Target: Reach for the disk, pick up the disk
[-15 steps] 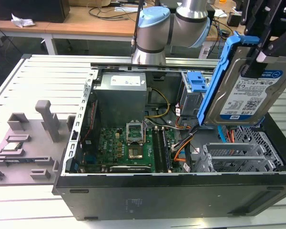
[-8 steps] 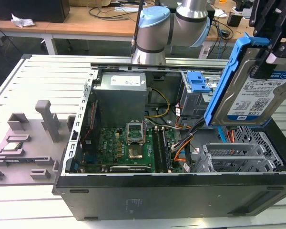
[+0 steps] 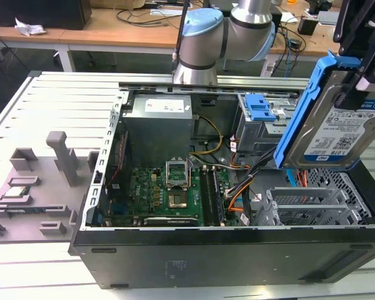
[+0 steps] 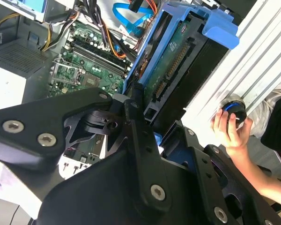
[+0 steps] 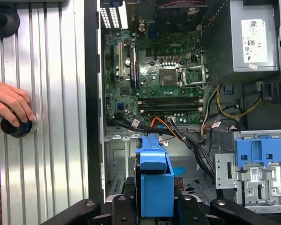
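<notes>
The black pincer (image 3: 356, 94) is clenched on the disk (image 3: 337, 131), holding it on edge in the air above the drive end of the open computer case (image 3: 175, 262), long axis running steeply upward, blue frame (image 5: 153, 180) facing the motherboard (image 3: 165, 194).

The disk (image 3: 337, 119), clamped in the gripper (image 3: 356, 75), hangs above the open computer case (image 3: 225, 256) at the exterior view's right, with open air beneath it down to the slotted metal cage (image 3: 312, 206). Below, orange and black cables (image 3: 240, 184) cross the gap between the motherboard (image 3: 169, 194) and the cage, the power supply (image 3: 159, 122) walls off the far corner, and a blue latch bracket (image 3: 260, 107) stands beside it. In both wrist views a person's hand (image 5: 9, 105) rests on a knob on the ribbed bench (image 5: 51, 117) just outside the case wall (on the side away from the arm's base)
</notes>
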`<state>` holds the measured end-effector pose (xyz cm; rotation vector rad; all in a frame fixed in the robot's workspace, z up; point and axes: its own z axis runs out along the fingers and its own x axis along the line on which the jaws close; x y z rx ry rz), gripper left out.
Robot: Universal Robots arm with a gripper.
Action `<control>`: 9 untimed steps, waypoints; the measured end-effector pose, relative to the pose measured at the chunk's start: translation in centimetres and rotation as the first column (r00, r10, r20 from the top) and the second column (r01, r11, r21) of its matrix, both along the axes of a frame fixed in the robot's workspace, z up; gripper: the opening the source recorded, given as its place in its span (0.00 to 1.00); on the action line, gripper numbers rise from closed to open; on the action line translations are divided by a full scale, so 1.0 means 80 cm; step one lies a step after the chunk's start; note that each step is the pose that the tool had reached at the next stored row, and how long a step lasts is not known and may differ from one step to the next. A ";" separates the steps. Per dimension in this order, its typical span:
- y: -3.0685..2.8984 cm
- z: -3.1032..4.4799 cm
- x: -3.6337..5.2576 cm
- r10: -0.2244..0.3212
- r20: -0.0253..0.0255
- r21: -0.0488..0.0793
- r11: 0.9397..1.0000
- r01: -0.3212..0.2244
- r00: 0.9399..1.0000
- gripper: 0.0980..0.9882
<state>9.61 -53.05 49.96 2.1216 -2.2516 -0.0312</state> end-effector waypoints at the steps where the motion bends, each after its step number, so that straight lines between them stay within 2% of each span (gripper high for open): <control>1: 0.0000 -0.0012 0.001 0.000 0.000 0.000 1.000 0.000 1.000 0.30; 4: -0.0006 -0.0067 0.003 0.000 -0.001 0.000 1.000 0.000 1.000 0.30; 9: -0.0047 -0.0093 0.003 0.000 -0.001 -0.001 1.000 0.000 1.000 0.30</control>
